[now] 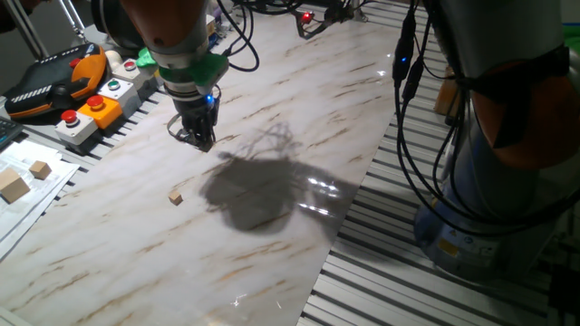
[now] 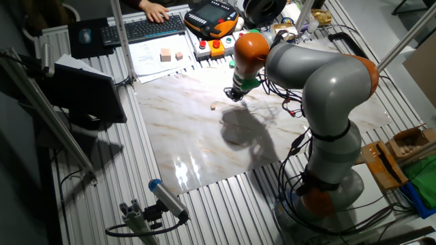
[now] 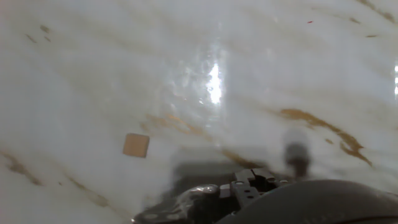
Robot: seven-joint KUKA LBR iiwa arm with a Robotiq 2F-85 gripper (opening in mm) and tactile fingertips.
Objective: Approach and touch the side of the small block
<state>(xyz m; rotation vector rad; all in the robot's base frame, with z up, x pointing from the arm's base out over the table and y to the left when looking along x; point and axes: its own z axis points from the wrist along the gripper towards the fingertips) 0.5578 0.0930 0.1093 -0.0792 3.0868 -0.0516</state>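
Observation:
The small block (image 1: 175,196) is a tiny light-brown cube lying alone on the marble tabletop (image 1: 272,235). It also shows in the other fixed view (image 2: 213,107) and at the left of the hand view (image 3: 136,145). My gripper (image 1: 201,139) hangs just above the tabletop, apart from the block and beyond it toward the button boxes. Its fingers look drawn together and hold nothing. In the other fixed view the gripper (image 2: 235,95) is to the right of the block. In the hand view the fingertips are blurred.
Two larger tan blocks (image 1: 13,186) (image 1: 39,169) lie on paper at the left edge. Button boxes (image 1: 91,113) and an orange teach pendant (image 1: 54,81) stand behind the gripper. A person's hand rests on a keyboard (image 2: 155,28). Cables (image 1: 408,109) hang at the right.

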